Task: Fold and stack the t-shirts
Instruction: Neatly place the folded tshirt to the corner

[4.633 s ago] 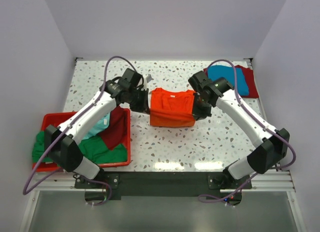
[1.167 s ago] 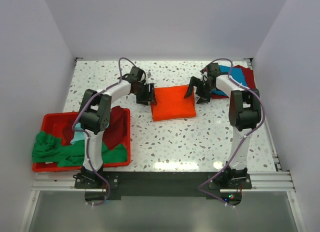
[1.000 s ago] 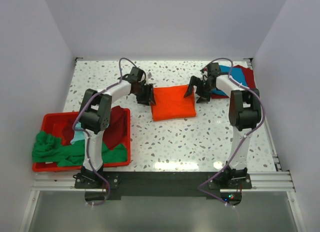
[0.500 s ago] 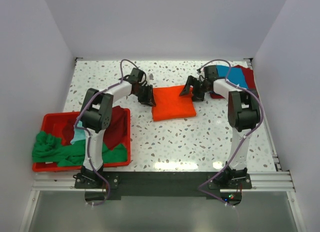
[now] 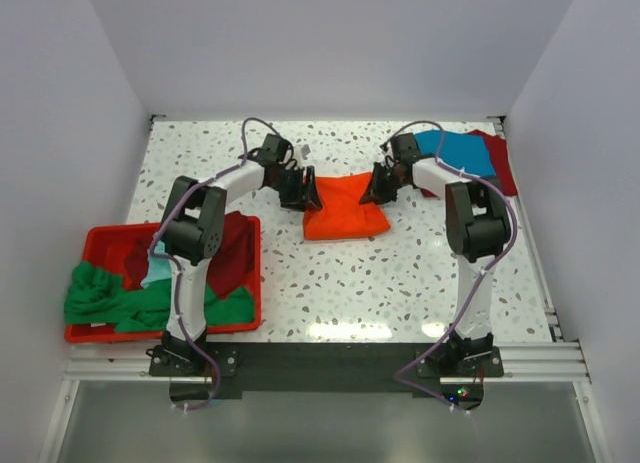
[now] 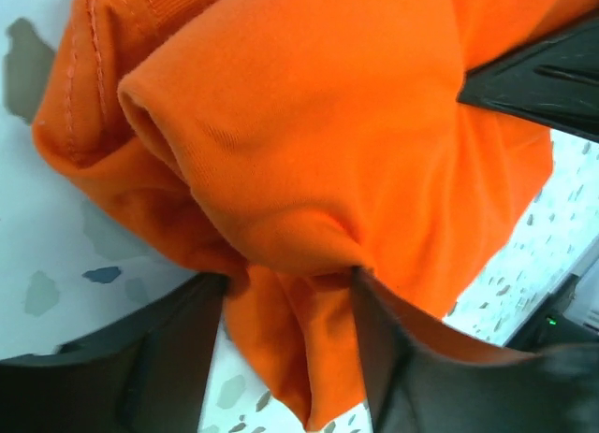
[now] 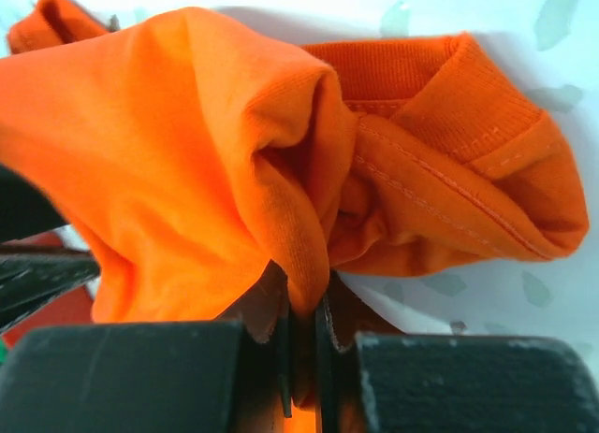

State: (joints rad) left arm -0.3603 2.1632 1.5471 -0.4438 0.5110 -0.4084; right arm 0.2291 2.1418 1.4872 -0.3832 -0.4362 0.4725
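The orange shirt (image 5: 345, 211) lies folded in the middle of the table (image 5: 400, 273), and I have one arm at each of its two far corners. My right gripper (image 7: 301, 321) is pressed together on a thin pleat of cloth just beside the ribbed collar (image 7: 421, 68), and the fabric drapes loosely away on both sides of the pinch. My left gripper (image 6: 290, 293) stands part-way apart, with a thick wad of orange filling the gap. The creases run towards that wad, but the gripper is opening and letting it go. This shirt is light, limp knit. It will sag, stretch and slide over itself, and the layers can peel apart if only the top one is caught. I judge the stitched hem and collar to be the firmest places to hold, with all layers taken together at matching corners, so the fold keeps its shape when carried. A single-point hold would let it unroll. A blue shirt (image 5: 455, 151) sits on a dark red one (image 5: 503, 163) at the far right corner, and I take that to be the stack this one belongs on. The red bin (image 5: 110, 230) at my left holds a tangle of green (image 5: 100, 293), dark red and pale teal shirts, all unfolded, so the job looks less than half done.
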